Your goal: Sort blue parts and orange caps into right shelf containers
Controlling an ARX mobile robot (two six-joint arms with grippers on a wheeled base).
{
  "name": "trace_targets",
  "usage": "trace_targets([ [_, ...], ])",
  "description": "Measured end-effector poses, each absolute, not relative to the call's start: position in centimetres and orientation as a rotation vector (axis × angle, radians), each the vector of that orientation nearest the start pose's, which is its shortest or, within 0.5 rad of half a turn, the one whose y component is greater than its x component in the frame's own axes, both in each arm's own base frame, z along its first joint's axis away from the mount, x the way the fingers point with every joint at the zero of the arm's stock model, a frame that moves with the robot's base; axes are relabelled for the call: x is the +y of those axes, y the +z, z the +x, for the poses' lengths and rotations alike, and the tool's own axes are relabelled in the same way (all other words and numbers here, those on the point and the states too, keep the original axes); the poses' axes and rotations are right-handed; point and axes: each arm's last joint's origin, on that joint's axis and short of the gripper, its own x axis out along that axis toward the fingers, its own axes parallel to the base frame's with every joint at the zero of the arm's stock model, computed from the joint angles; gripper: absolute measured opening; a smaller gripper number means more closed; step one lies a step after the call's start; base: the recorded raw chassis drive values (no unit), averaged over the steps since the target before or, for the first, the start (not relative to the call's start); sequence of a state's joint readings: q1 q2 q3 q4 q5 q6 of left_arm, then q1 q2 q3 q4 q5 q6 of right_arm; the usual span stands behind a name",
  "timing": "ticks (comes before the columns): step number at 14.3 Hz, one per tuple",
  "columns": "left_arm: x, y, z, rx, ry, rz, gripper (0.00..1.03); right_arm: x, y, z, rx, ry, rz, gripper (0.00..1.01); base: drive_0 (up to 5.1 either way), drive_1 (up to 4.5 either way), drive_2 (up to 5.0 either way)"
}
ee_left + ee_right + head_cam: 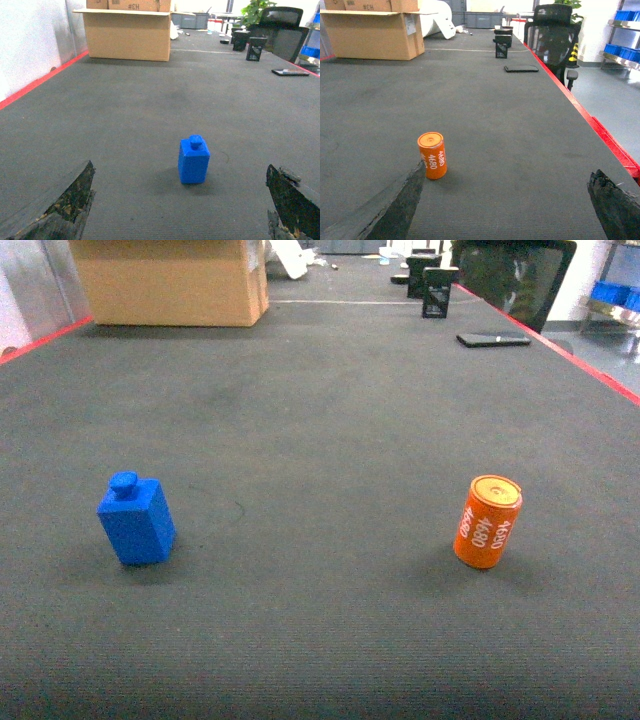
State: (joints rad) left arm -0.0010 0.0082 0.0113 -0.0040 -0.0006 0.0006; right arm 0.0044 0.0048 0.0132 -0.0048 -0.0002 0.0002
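Observation:
A blue part [137, 519], a small block with a round knob on top, stands upright on the dark mat at the left. An orange cap [487, 521], a cylinder printed 4680, stands at the right. Neither gripper shows in the head view. My left gripper [180, 166] is open and low over the mat, with the blue part [193, 161] a little ahead, between the finger lines and untouched. My right gripper [508, 167] is open too; the orange cap [432, 155] stands just beyond its left fingertip [415, 182]. The blue shelf containers [623, 50] sit on a rack far right.
A large cardboard box [170, 280] stands at the far left of the table. Black stands [436, 290] and a phone [493, 338] lie near the far right. The table's red edge [600, 135] runs along the right, with an office chair [552, 35] beyond it.

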Motion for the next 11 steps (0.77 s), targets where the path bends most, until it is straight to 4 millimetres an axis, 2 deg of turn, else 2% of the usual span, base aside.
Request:
trace_targets([
  [11, -0.01, 16.63, 9.75, 0.001, 0.0, 0.001, 0.98, 0.04, 16.72, 9.72, -0.004, 0.005, 0.0, 0.98, 0.0, 0.0, 0.0],
])
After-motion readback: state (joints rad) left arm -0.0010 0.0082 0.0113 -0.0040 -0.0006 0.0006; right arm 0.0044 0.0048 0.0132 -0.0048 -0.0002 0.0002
